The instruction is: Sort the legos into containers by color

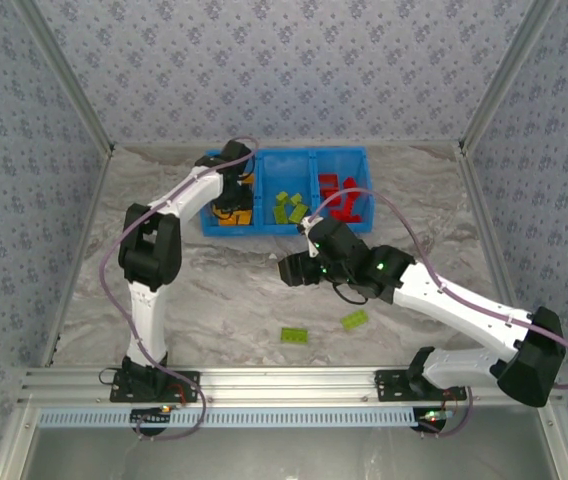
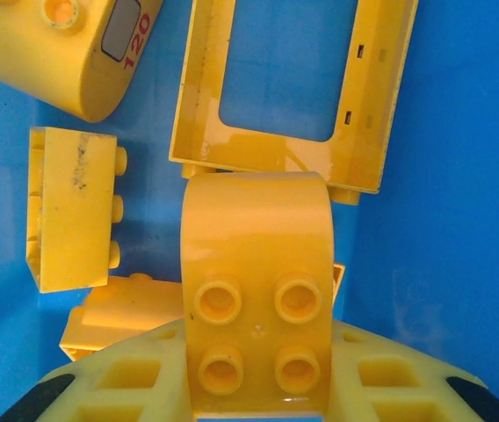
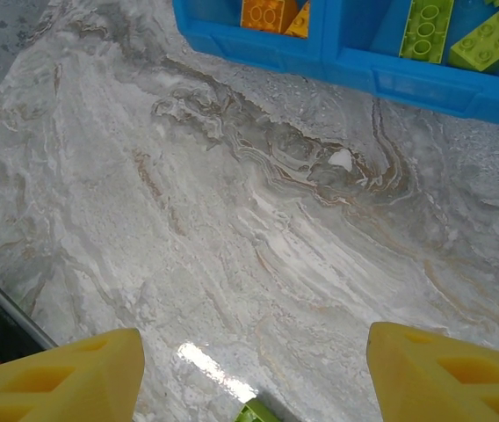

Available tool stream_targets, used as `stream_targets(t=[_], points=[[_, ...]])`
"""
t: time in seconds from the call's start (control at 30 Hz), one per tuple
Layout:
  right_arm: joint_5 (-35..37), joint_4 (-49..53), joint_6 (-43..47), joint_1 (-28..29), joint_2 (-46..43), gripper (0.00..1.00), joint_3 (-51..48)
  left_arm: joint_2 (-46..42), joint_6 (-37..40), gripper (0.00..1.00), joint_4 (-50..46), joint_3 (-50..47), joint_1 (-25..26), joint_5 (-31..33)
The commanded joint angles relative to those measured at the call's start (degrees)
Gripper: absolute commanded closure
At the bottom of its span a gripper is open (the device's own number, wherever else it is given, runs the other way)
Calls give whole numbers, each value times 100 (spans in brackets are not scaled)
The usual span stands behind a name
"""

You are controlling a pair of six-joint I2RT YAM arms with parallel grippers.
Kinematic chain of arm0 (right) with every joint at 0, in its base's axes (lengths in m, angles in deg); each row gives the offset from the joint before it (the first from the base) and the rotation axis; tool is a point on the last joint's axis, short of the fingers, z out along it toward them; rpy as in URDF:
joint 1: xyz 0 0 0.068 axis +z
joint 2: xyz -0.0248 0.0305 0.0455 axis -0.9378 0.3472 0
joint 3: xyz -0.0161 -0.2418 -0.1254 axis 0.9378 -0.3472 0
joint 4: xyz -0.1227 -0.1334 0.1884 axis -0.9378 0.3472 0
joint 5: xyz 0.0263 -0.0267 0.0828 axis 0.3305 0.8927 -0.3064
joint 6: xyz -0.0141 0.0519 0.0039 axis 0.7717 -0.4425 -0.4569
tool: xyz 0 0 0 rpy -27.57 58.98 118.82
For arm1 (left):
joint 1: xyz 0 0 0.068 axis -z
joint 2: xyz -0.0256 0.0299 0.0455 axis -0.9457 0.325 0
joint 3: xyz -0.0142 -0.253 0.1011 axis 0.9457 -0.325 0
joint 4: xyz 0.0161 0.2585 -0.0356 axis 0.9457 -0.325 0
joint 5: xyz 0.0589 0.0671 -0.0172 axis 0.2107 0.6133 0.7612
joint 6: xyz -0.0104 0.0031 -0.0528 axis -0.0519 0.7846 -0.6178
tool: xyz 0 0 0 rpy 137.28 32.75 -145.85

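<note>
From above, the blue bin [image 1: 274,229] sat at the far side of the worktop [image 1: 214,300]. Red bricks [image 1: 342,197] lay in its right compartment, green bricks [image 1: 289,208] in the middle and orange-yellow bricks [image 1: 234,215] in the left. The left gripper [image 1: 232,208] reached down into that left compartment. The right gripper [image 1: 292,268] hovered over bare worktop just near of the bin. Two loose green bricks [image 1: 295,335] lay apart from each other near the front edge.

In the left wrist view, the left gripper [image 2: 258,387] was clenched on an arched yellow brick [image 2: 256,264]. Its fingers [image 2: 118,387] pressed the brick's two flat sides, with the four studs facing the camera. Below it on the blue floor lay an open yellow frame [image 2: 293,88], a rounded piece [image 2: 56,53] marked 120, and a small brick [image 2: 69,207] turned on its side.

In the right wrist view, the right gripper [image 3: 254,378] stood released and wide with nothing between its fingers [image 3: 56,378]. A sliver of a green brick [image 3: 258,411] showed just below.

These pieces looked light, rigid and glossy, so likely a little slippery. A flat brick would probably be best pinched across its straight side walls, square on and not over the studs. It would likely skate on the smooth worktop if nudged off-centre.
</note>
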Motion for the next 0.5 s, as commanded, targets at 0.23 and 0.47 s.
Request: stream_targets(t=[0.23, 0.47], points=[[651, 816, -57, 217, 407, 27, 52, -767, -218, 44, -25, -432, 4, -65], [745, 1513, 681, 1033, 1040, 23, 163, -2083, -327, 37, -73, -828, 189, -98]])
